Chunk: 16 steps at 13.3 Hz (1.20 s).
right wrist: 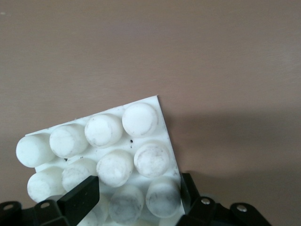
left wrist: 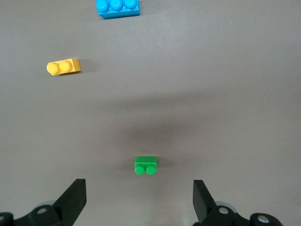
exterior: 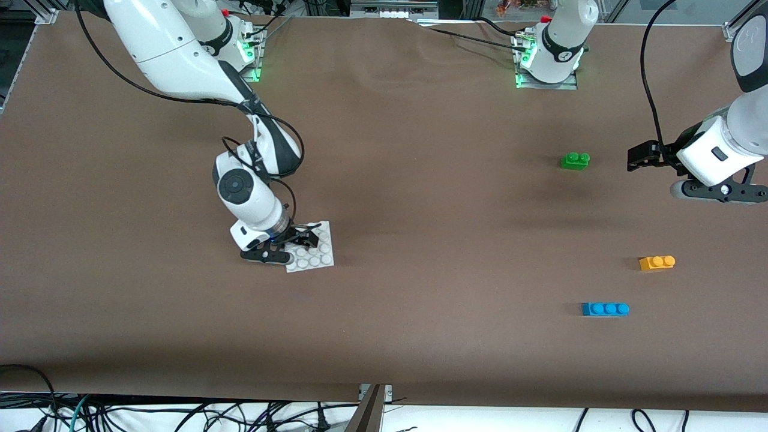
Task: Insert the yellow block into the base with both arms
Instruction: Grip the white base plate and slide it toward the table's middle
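White studded base (exterior: 312, 255), one: lies flat on the brown bench (exterior: 420, 210) toward the right arm's end, clamped at its edge by the right tool (exterior: 287, 243), whose fingers are drawn in only partway on the plate.

Yellow block (exterior: 657, 262), one: two studs, loose on the bench toward the left arm's end, untouched and well apart from the base.

Green brick (exterior: 575, 160), one: two studs, farther from the front camera than the yellow block.

Blue brick (exterior: 605, 309), one: three studs, nearer to the front camera than the yellow block.

Left tool (exterior: 639, 157), one: spread wide, holding nothing, up in the air over bare bench beside the green brick.

Arms, two; tools, two.

Risks, as judged:
- Wrong pick. The green brick lies closest under the left tool and has the same shape as the yellow block; a descent from here would take the wrong piece.
- Base slip. The right tool grips only one edge of a thin plate, so downward pressing could tilt or twist it free.
- Stud mismatch. The base sits skewed on the bench, so a block brought in square may ride on the studs instead of seating.
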Motion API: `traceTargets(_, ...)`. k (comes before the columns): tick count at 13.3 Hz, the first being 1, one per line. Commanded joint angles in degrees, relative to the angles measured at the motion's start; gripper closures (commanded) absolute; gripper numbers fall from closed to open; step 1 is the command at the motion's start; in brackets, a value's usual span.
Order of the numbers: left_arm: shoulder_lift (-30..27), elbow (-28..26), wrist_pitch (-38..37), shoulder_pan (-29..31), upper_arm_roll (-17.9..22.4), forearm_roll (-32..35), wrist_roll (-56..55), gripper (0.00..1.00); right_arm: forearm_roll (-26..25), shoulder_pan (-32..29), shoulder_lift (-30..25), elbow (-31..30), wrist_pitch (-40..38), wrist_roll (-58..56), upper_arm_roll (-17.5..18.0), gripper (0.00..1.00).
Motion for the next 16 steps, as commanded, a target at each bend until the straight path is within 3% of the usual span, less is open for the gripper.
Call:
traceTargets(1,0.37,1.2,-1.09,0.24,0.08,-0.96,0.61,0.0,-1.23,3.01,3.42,4.14,-0.14,5.23,-0.03,0.2)
traceTargets(5,0.37,1.2,-1.09,0.24,0.08,-0.96,0.61,0.0,-1.23,8.01,6.32,10.19,-3.74,12.25,-0.65,0.2)
traceTargets(11,0.45,1.2,-1.09,0.24,0.08,-0.96,0.61,0.0,-0.97,20.75,15.62,27.31,-11.47,24.2,-8.02,0.2)
traceTargets(13,0.37,1.2,-1.09,0.24,0.08,-0.96,0.61,0.0,-0.7,22.87,17.92,31.73,-12.27,25.63,-8.21,0.2)
traceTargets(16,0.45,1.2,-1.17,0.24,0.08,-0.88,0.44,0.0,-0.62,24.72,18.28,32.97,-12.19,27.82,-7.77,0.2)
